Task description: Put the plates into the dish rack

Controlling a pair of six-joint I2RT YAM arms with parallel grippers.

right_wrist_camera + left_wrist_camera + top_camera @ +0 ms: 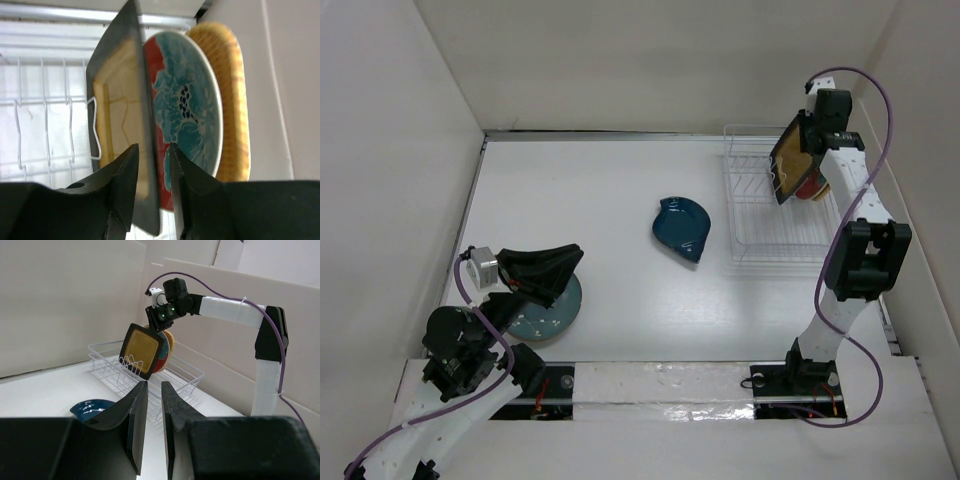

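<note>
My right gripper (807, 130) (152, 147) is opening around the top edge of the black square plate with amber centre (790, 160) (117, 115). The plate stands tilted in the white wire dish rack (760, 240) (107, 360). Behind it in the rack stand the red plate with teal flowers (187, 100) and the orange-yellow plate (232, 90). The dark blue leaf-shaped plate (682, 228) lies on the table left of the rack. My left gripper (570, 262) (154, 385) is narrowly open and empty, just above the grey-teal speckled plate (545, 318).
White walls close in the table on the left, back and right. The rack's left slots (45, 100) hold nothing. The right arm's purple cable (885, 110) loops beside the rack.
</note>
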